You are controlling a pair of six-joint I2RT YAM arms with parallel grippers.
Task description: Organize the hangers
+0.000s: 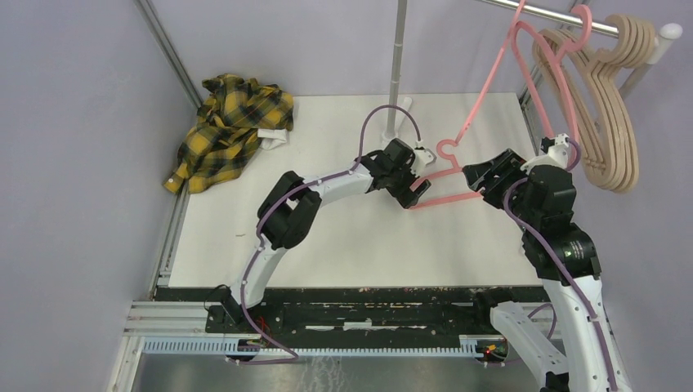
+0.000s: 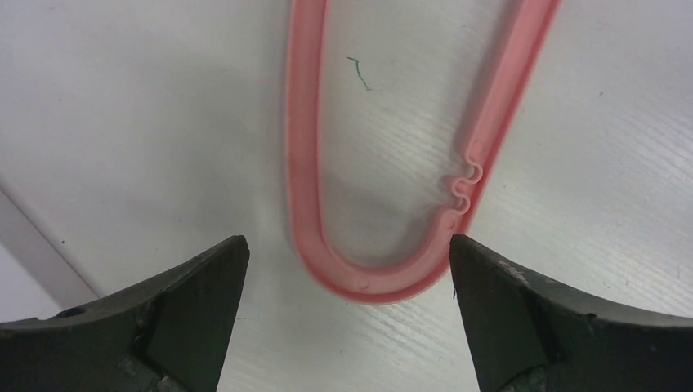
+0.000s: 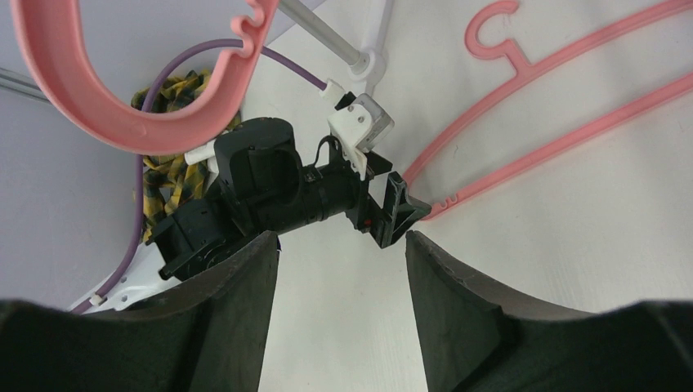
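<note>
— Left pincer (image 2: 347,249)?
— Spread to the full, gripping nothing. Straddles the rounded shoulder end of the pink hanger (image 2: 304,147), one finger on either side, apparently just clear of the plastic.
— Right pincer (image 3: 342,238)?
— Roughly half open, likewise empty. Poised high above the bench, facing the left one.
— And the hanger itself?
— Flat on the bench (image 1: 327,245), right of the middle, hook toward the far edge.
— Handling?
— Probably light and thin, stiff with a little spring, smooth enough to skid across the bench when nudged. Best pinched across the bend beside the small notches, or at the neck under the hook.
— Remaining hangers?
— Up on the rail (image 1: 556,12) past the far right corner: two more pink hangers (image 1: 490,82) beside the beige hangers (image 1: 609,131). Plaid shirt (image 1: 233,131) heaped at the far left corner.
</note>
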